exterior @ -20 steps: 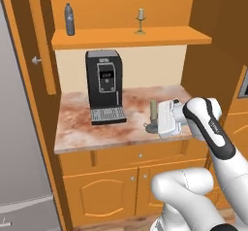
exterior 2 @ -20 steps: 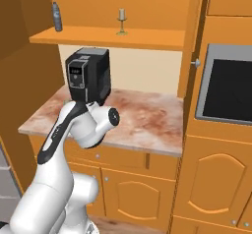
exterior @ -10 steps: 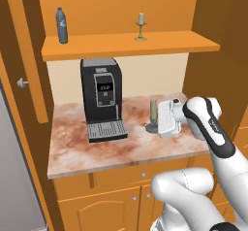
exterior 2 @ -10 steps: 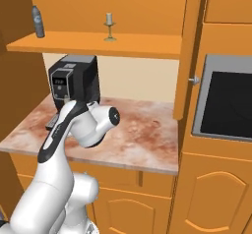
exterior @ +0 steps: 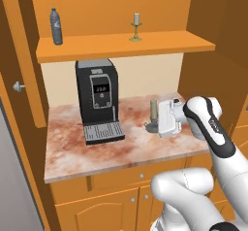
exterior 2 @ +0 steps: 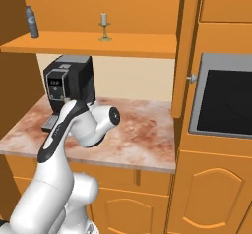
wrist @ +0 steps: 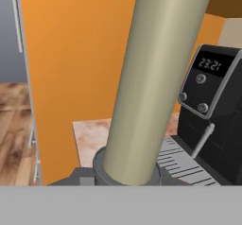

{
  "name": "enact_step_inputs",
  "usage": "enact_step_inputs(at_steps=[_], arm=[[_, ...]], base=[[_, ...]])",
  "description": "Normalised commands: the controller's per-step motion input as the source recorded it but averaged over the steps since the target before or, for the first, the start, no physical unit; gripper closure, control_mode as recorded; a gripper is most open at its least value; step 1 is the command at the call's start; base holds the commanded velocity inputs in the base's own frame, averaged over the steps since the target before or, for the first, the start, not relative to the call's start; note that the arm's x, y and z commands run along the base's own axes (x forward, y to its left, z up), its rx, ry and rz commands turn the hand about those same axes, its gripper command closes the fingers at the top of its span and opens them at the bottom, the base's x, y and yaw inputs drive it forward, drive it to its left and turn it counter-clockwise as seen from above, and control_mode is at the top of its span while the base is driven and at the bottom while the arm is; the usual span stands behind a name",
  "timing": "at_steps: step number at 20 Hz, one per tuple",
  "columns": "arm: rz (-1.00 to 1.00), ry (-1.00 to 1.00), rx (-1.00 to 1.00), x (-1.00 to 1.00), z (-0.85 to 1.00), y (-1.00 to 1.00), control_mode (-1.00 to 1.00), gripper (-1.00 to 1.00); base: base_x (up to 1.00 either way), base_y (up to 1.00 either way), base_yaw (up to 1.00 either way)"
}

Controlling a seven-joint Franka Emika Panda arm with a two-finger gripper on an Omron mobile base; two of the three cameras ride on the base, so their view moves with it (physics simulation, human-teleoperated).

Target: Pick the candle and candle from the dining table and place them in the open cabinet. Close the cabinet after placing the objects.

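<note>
Carrying the olive candlestick on dark round base [exterior: 153, 115] — clamped in the white end effector [exterior: 156, 120] — toward the orange cabinet shelf [exterior: 145, 46] above; lift needed next.

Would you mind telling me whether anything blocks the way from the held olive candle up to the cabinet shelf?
Nothing visible does: the olive candle on its dark grey base sits in the gripper above the counter, and the orange shelf overhead is open-fronted.
</note>
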Motion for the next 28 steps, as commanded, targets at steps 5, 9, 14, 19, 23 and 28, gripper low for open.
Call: enact_step_inputs(at_steps=[5, 9, 14, 19, 23, 28], arm=[[0.0, 0.0, 0.0, 0.0, 0.0, 0.0, 1.0, 1.0], [-0.01, 0.0, 0.0, 0.0, 0.0, 0.0, -1.0, 1.0], [-0.12, 0.0, -0.01, 0.14, 0.11, 0.09, -1.0, 1.0], [-0.05, 0.0, -0.06, 0.17, 0.36, 0.22, -1.0, 1.0], [0.0, 0.0, -0.04, 0.0, 0.52, 0.04, -1.0, 1.0], [0.0, -0.01, -0.03, 0.0, 0.61, 0.06, -1.0, 1.0]], base=[[0.0, 0.0, 0.0], [0.0, 0.0, 0.0], [0.0, 0.0, 0.0], [0.0, 0.0, 0.0], [0.0, 0.0, 0.0], [0.0, 0.0, 0.0]])
